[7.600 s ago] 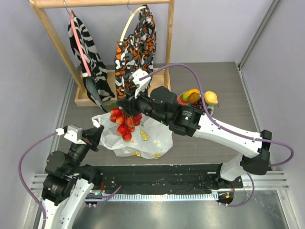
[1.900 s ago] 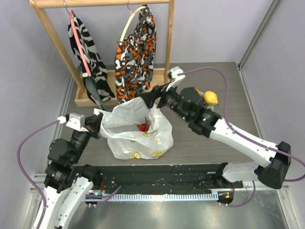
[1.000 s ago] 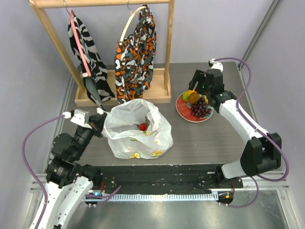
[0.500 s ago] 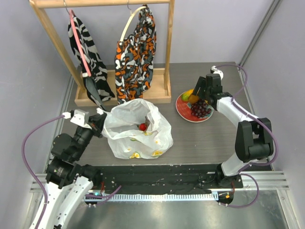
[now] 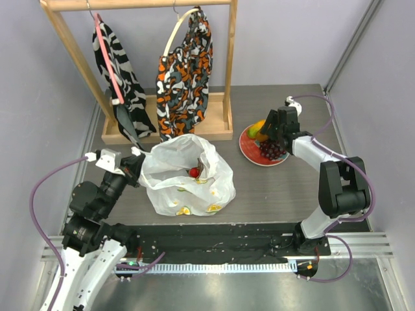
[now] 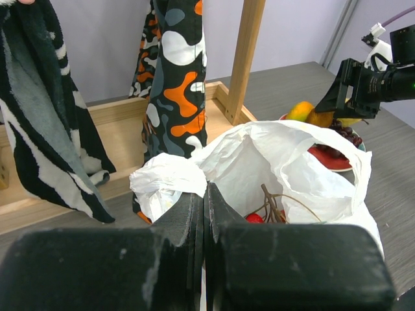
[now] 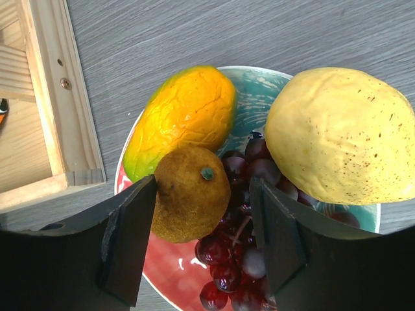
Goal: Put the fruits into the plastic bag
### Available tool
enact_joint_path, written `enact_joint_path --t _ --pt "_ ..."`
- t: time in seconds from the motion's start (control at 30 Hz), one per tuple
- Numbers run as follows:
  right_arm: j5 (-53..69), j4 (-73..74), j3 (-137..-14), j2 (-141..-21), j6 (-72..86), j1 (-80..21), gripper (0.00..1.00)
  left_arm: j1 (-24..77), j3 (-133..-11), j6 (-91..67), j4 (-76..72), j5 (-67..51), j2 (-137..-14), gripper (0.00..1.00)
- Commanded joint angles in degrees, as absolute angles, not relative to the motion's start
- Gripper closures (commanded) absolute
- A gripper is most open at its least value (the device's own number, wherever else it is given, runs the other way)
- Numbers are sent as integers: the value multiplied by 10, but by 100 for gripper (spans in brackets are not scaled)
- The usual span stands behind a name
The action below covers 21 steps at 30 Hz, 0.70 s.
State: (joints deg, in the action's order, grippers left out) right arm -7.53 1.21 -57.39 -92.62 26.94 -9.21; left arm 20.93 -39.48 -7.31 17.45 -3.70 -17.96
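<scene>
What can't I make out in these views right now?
Top view: the right arm covers the yellow lemon.
Top and left wrist views: folds of the white crinkly plastic bag hide most of the red berry cluster.
Right wrist view: the dark purple grape bunch is cut off by the bottom edge.

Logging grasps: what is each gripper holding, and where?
Left gripper pinches the plastic bag by its rim. Right gripper holds nothing; its open jaws straddle the brown fruit on the plate.

On my worktop (image 5: 279, 188) the plastic bag (image 5: 188, 184) lies left of the plate (image 5: 246, 150), before the rack (image 5: 220, 126). Berries (image 5: 194, 172) are in the bag; mango (image 7: 185, 116), lemon (image 7: 337, 133) and grape bunch (image 7: 240, 259) are on the plate.
</scene>
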Motion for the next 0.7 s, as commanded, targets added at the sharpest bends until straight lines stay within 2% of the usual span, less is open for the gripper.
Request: enact_joint_path --t 0.0,0.67 --pt "-75 -21 -570 -910 275 -92 35 209 -401 -76 163 -38 -176 100" --pt "-51 -33 -542 -868 306 -91 33 209 -402 -78 164 -40 -176 100"
